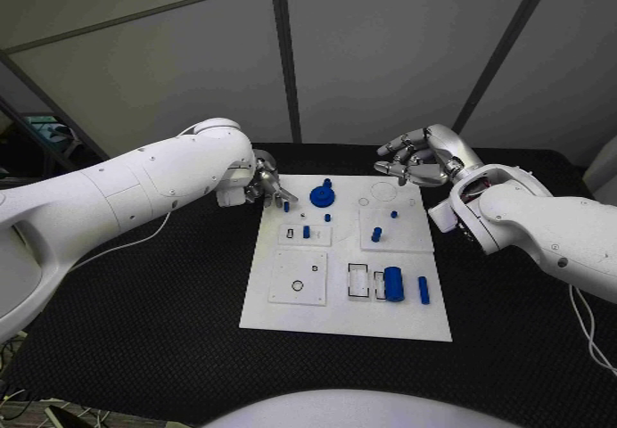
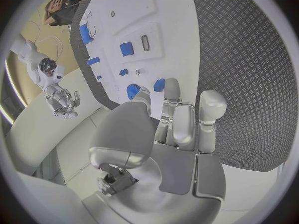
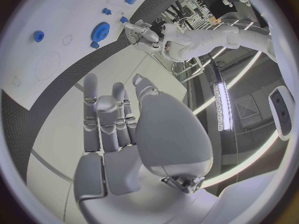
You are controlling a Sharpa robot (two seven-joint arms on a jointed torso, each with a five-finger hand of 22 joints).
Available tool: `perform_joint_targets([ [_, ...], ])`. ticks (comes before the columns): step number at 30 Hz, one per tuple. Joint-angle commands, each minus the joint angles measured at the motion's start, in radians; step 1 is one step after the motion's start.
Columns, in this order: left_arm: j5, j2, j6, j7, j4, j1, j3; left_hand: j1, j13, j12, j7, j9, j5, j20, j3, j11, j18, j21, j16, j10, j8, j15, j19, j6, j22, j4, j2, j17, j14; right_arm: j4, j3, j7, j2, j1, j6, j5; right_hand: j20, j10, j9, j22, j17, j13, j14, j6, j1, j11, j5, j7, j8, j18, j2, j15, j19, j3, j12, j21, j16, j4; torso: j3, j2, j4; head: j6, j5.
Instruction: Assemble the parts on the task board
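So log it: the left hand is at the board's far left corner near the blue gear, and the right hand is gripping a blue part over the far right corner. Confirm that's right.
Not quite. The right hand grips nothing: in the head view and the right wrist view its fingers are bare. The rest stands: it hovers by the task board's far right corner, and the left hand is at the far left corner near the blue gear.

The task board (image 1: 337, 312) lies in the middle of the bench (image 1: 142, 303). A gear (image 1: 322, 195) sits at its upper middle, a cylinder (image 1: 395, 283) at its lower right, with a peg (image 1: 423, 289) just right of it.
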Motion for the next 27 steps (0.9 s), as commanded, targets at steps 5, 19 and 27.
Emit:
perform_joint_targets([
  [5,-0.008,0.008,0.008,0.009,-0.01,0.001,-0.001,0.014,-0.002,0.005,-0.002,-0.002,-0.002,-0.002,-0.001,-0.006,-0.009,0.004,0.006,0.001,0.006,-0.003,0.009,0.011,0.003,-0.011,0.005,0.002,0.019,0.0,0.001,0.005,0.002,0.001,0.006,0.002,0.0,-0.007,-0.001,-0.001,-0.001,-0.001,-0.006,-0.008,-0.009,0.001,0.003,-0.002,0.005,0.013,0.0,-0.002,0.009,-0.001,0.002,-0.006,-0.005,0.005,0.0,0.0,0.0,-0.001,-0.002],
  [19,-0.008,0.017,0.019,0.018,-0.018,0.0,-0.002,0.087,-0.014,0.0,-0.007,-0.011,-0.007,-0.007,0.027,-0.012,-0.01,0.006,0.008,0.001,0.004,-0.007,0.014,0.017,0.012,-0.064,0.043,0.003,0.02,0.0,0.001,0.004,0.002,0.001,0.007,0.002,0.0,-0.007,-0.001,-0.001,0.0,-0.002,-0.006,-0.008,-0.008,0.001,0.004,-0.002,0.005,0.013,0.001,-0.003,0.01,0.001,0.003,-0.006,-0.004,0.005,0.0002,0.0,-0.0001,-0.004,-0.004],
  [27,-0.008,0.016,0.024,0.019,-0.019,0.0,-0.003,0.091,-0.015,0.0,-0.008,-0.012,-0.01,-0.008,0.028,-0.013,-0.012,0.01,0.011,0.003,0.006,-0.008,0.018,0.021,0.019,-0.069,0.043,0.007,0.021,0.001,0.001,0.003,0.002,0.001,0.007,0.002,0.0,-0.007,-0.001,-0.002,0.0,-0.002,-0.006,-0.008,-0.007,0.0,0.005,-0.002,0.005,0.013,0.001,-0.003,0.01,0.001,0.003,-0.007,-0.005,0.005,-0.0002,0.0,0.0007,-0.007,-0.003],
])
